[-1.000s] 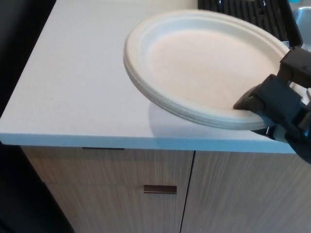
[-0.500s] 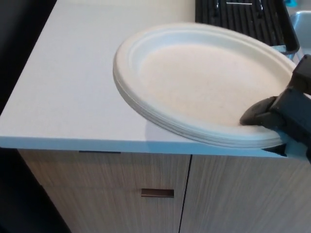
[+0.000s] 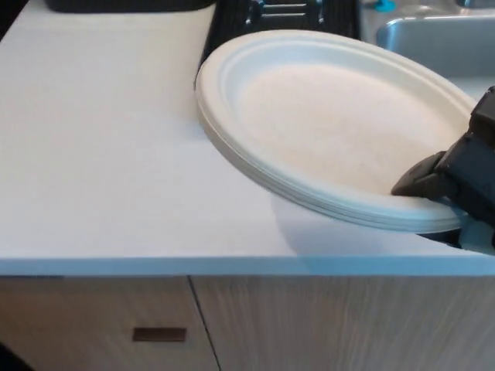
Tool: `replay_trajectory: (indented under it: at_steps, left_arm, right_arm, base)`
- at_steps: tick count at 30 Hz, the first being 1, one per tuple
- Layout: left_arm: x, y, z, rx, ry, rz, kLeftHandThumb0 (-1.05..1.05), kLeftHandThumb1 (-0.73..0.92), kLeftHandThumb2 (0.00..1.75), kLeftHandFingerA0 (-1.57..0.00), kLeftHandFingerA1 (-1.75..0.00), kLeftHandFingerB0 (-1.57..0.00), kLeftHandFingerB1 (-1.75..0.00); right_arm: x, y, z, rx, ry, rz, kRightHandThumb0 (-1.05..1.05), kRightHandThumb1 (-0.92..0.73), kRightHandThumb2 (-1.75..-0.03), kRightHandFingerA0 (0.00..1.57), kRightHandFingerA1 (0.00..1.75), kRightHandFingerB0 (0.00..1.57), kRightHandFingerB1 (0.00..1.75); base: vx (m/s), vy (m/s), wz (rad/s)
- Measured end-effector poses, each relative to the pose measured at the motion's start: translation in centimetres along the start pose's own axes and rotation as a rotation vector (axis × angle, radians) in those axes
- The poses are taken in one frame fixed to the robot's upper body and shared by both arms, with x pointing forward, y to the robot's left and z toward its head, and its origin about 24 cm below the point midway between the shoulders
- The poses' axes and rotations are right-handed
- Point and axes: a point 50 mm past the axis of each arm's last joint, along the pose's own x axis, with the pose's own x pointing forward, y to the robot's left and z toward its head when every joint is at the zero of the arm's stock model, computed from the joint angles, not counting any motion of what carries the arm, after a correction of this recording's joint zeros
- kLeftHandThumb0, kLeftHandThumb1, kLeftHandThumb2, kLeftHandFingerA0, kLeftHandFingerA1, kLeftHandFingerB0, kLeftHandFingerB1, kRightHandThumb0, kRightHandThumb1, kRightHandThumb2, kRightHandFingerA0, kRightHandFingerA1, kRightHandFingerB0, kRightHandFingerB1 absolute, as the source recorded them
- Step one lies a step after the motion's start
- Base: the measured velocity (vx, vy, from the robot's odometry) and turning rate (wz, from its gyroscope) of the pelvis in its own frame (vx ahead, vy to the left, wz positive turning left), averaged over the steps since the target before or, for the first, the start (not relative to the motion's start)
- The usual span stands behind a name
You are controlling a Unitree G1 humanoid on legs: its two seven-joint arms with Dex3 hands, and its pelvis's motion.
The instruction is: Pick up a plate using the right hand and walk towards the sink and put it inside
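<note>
The white bench [image 3: 100,170] fills most of the view, its front edge running across the lower part with wood-grain cabinet fronts [image 3: 325,325] below. Above its right half, a white paper plate [image 3: 325,124] is held clear of the surface and tilted, its left rim higher, casting a soft shadow on the bench just beneath its near edge. The plate's rim looks layered, so it may be a stack of several; this cannot be confirmed. A steel sink [image 3: 433,39] lies at the upper right, behind the plate. A black ridged rack or mat [image 3: 286,15] sits at the top centre beside the sink, partly hidden by the plate's far rim. The right robot hand [image 3: 456,185] enters from the right edge, clenched on the plate's near right rim, with one dark finger lying over the rim. A small dark cabinet handle [image 3: 158,335] shows at lower left.
</note>
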Motion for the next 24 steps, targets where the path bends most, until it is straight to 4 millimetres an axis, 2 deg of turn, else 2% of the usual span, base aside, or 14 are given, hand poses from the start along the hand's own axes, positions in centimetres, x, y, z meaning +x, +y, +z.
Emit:
replay_trajectory:
  at_steps: [4,5,9,10,11,13,14,15,16,17,20,22,23,24]
  left_arm:
    - [-0.29,0.23,-0.08,0.0,-0.006,0.005,0.21,0.84,1.71,-1.24,-1.46,-1.05,-1.26]
    - [-0.39,0.26,-0.19,0.001,-0.002,0.005,0.19,0.78,1.62,-1.28,-1.43,-1.1,-1.26]
    - [-0.4,0.28,-0.26,0.0,0.002,0.007,0.19,0.79,1.61,-1.31,-1.44,-1.13,-1.27]
    - [-0.31,0.14,-0.21,0.0,0.002,0.004,0.22,0.56,1.75,-1.17,-1.57,-1.04,-1.36]
    - [-0.25,0.19,-0.14,0.0,-0.001,0.005,0.25,0.86,1.74,-1.26,-1.48,-1.05,-1.27]
    - [-0.08,0.5,-0.05,0.007,-0.004,0.011,0.22,0.84,1.7,-1.29,-1.47,-1.07,-1.26]
    - [-0.1,0.61,-0.13,0.01,0.0,0.013,0.22,0.56,1.75,-1.17,-1.56,-1.03,-1.36]
    - [-0.11,0.71,-0.22,0.014,0.004,0.014,0.22,0.56,1.75,-1.17,-1.56,-1.03,-1.36]
    - [-0.13,0.78,-0.29,0.016,0.008,0.015,0.23,0.86,1.73,-1.28,-1.47,-1.07,-1.27]
    - [-0.13,0.78,-0.32,0.017,0.01,0.015,0.19,0.79,1.65,-1.33,-1.47,-1.13,-1.29]
    - [-0.12,0.77,-0.34,0.015,0.012,0.016,0.17,0.81,1.64,-1.37,-1.48,-1.18,-1.31]
    - [-0.1,0.77,-0.31,0.013,0.01,0.017,0.19,0.77,1.64,-1.29,-1.46,-1.11,-1.28]
    - [-0.1,0.79,-0.27,0.011,0.008,0.018,0.21,0.83,1.75,-1.27,-1.51,-1.06,-1.28]
    - [-0.1,0.79,-0.24,0.01,0.006,0.018,0.19,0.64,1.75,-1.29,-1.55,-1.16,-1.36]
  right_arm:
    - [-0.03,0.04,-0.01,0.002,0.003,0.0,-0.42,-0.51,-1.28,1.02,1.75,0.63,1.75]
    - [-0.03,0.06,0.03,0.005,0.001,0.0,-0.41,-0.52,-1.28,1.02,1.75,0.64,1.75]
    - [-0.05,0.12,0.08,0.01,0.002,0.001,-0.41,-0.54,-1.25,1.01,1.75,0.63,1.75]
    - [-0.11,0.15,0.08,0.011,0.004,0.004,-0.41,-0.53,-1.26,1.01,1.75,0.63,1.75]
    - [-0.09,0.15,0.08,0.011,0.004,0.003,-0.42,-0.53,-1.26,1.0,1.75,0.62,1.75]
    - [0.01,0.11,0.08,0.011,0.0,-0.003,-0.42,-0.53,-1.26,1.01,1.75,0.63,1.75]
    - [0.01,0.11,0.1,0.013,-0.001,-0.005,-0.43,-0.51,-1.28,1.0,1.75,0.64,1.75]
    - [0.02,0.13,0.13,0.016,-0.002,-0.006,-0.43,-0.51,-1.28,1.0,1.75,0.64,1.75]
    - [0.01,0.16,0.12,0.018,-0.003,-0.006,-0.44,-0.52,-1.25,1.01,1.75,0.65,1.75]
    - [0.0,0.19,0.09,0.02,-0.003,-0.006,-0.44,-0.52,-1.26,1.02,1.75,0.65,1.75]
    - [0.09,0.25,0.03,0.026,-0.012,-0.007,-0.44,-0.55,-1.24,1.02,1.75,0.63,1.75]
    - [0.18,0.26,0.04,0.028,-0.016,-0.012,-0.45,-0.56,-1.26,1.02,1.75,0.64,1.75]
    - [0.26,0.26,0.07,0.031,-0.02,-0.015,-0.44,-0.58,-1.24,1.03,1.75,0.63,1.75]
    - [0.3,0.27,0.09,0.032,-0.022,-0.017,-0.44,-0.59,-1.23,1.03,1.75,0.63,1.75]
  base:
    - [0.11,-0.098,-0.06]
    - [0.13,0.02,-0.12]
    - [0.13,0.084,0.04]
    - [0.16,0.295,0.08]
    - [0.15,0.266,-0.12]
    - [0.12,0.154,0.12]
    - [0.06,0.043,0.08]
    - [0.0,0.0,0.0]
    - [0.0,0.0,0.0]
    - [0.0,0.0,0.0]
    - [0.04,-0.135,0.03]
    - [0.03,-0.228,0.01]
    - [0.03,-0.283,0.03]
    - [0.06,-0.333,0.11]
